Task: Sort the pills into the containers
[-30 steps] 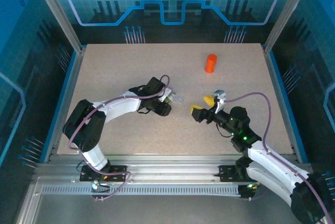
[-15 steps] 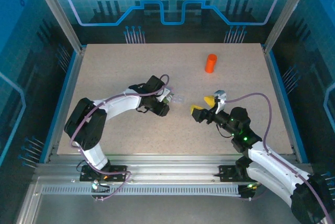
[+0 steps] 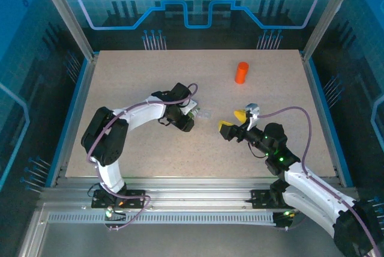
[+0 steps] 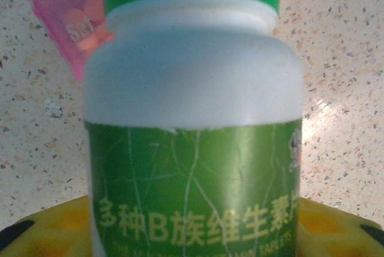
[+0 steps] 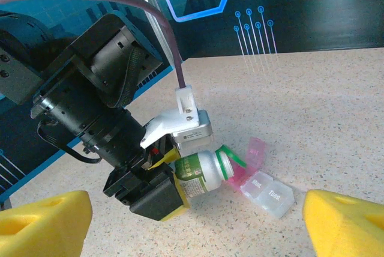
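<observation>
Pouring step, I judge: left hand (image 3: pixel 189 115) grips the bottle (image 4: pixel 192 119), tipped toward the box (image 5: pixel 267 194); next likely needs a steeper tilt. Right hand (image 3: pixel 233 120) gapes wide, empty.

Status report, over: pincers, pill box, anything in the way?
Left pincer shut on green-label bottle, tipped toward pill box. Right pincer open, empty, hovering nearby. Orange bottle far back, not in the way.
</observation>
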Available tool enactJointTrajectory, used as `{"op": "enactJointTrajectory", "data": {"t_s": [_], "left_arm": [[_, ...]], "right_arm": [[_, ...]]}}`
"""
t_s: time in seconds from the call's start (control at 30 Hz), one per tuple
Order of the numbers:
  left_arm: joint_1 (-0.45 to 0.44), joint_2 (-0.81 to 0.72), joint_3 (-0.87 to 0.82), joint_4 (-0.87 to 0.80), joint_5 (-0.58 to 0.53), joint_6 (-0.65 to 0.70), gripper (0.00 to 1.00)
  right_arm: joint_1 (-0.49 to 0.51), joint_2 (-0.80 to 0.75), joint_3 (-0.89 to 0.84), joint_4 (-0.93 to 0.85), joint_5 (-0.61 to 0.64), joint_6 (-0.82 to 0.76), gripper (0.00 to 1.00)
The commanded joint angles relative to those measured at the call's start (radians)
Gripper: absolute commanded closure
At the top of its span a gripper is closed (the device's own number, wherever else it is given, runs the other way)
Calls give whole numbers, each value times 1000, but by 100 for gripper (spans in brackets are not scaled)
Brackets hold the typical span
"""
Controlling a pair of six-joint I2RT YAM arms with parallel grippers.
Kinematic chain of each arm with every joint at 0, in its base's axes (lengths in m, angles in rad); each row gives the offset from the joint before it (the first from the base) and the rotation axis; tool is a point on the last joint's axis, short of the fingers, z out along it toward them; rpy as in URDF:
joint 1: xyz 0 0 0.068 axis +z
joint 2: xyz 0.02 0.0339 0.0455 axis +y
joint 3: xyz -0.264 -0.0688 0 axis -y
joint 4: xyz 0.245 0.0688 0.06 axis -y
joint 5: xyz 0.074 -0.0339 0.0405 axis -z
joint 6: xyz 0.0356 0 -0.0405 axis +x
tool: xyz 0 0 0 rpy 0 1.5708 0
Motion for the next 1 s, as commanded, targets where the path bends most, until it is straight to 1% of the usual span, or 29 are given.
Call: {"op": "enactJointTrajectory", "data": {"t_s": [0.0,0.27,0.43,0.6,0.97], "left_arm": [[11,18,48,-76,-8,49,100],[13,61,148,-182,-43,113,100],[12,116,242,-303,-75,171,100],[13,164,326,-391,-113,207,100],[11,249,453,-478,-186,240,100]], "right_arm": [[-7,-2,-11,27,0,1,8],[-7,-6,-9,27,-7,4,7],[-7,-21,-10,20,-8,5,7],[-7,-40,-9,12,-11,8,7],[-8,-69,-9,1,-14,14,6]]}}
